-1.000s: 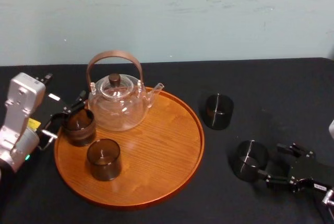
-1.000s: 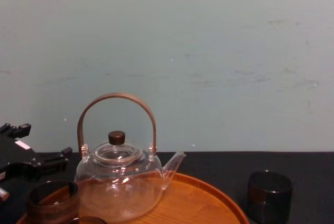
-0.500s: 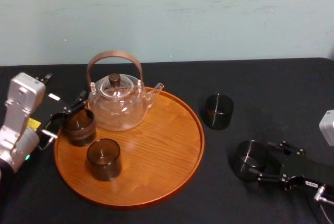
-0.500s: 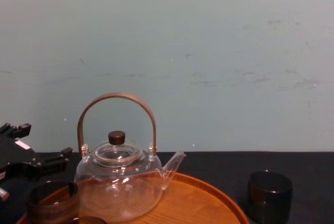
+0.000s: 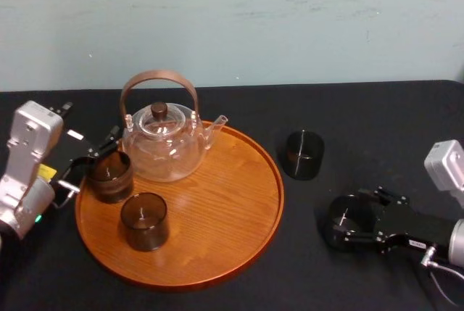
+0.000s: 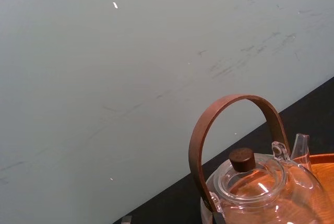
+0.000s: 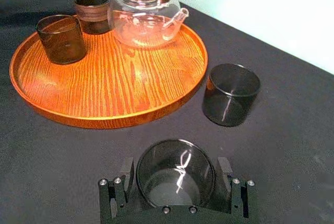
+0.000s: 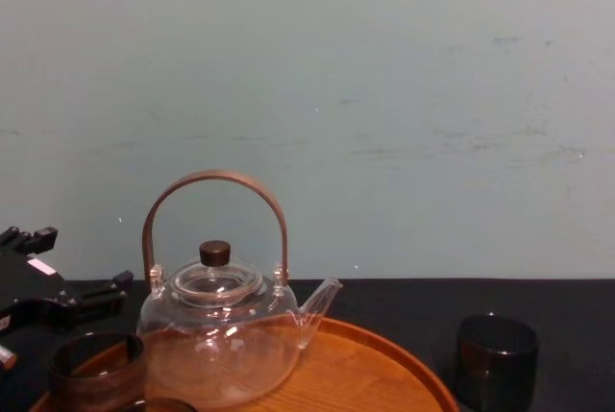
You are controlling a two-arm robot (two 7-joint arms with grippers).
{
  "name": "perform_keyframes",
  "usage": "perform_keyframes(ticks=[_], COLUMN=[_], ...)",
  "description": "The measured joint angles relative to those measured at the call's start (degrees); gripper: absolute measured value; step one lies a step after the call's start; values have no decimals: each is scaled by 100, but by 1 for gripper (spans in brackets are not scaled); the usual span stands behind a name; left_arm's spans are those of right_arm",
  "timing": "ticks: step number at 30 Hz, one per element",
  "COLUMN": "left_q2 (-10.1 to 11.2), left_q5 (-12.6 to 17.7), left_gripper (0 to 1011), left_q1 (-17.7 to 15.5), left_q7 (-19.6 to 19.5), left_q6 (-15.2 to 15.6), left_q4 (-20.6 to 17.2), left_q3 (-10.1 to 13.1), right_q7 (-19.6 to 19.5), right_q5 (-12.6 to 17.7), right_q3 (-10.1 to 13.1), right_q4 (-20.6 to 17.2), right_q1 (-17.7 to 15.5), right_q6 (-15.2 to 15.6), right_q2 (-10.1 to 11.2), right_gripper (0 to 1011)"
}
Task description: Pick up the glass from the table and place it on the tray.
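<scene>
Short dark smoked glass (image 5: pixel 346 220), cylindrical, upright, empty, standing on the black table (image 5: pixel 377 115) right of the tray and apart from it, large round orange-brown wooden tray (image 5: pixel 217 213), low raised rim, lying flat

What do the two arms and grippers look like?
Left gripper: black, white label, on a silver-grey boxy wrist with yellow sticker and green light. Right gripper: black, screw heads along its front, white-grey wrist block, thin grey cable loop.
</scene>
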Motion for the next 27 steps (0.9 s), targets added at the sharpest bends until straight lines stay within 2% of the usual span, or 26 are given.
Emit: perform_keyframes(ticks=[10, 27], left_q2=[0, 0], left_q5=[0, 0], left_gripper=[1002, 1002], left_q1=[0, 0], left_q7=[0, 0], left_q6=[0, 0], left_q4=[0, 0], left_q3=[0, 0], right_q7=[-25, -59], right_q5=[-98, -111], right_q3=[-188, -190], right_q4=[80, 78], right_q1=[238, 239], right_q6=[95, 105], right_q2=[-70, -69], right_gripper=[1003, 1002])
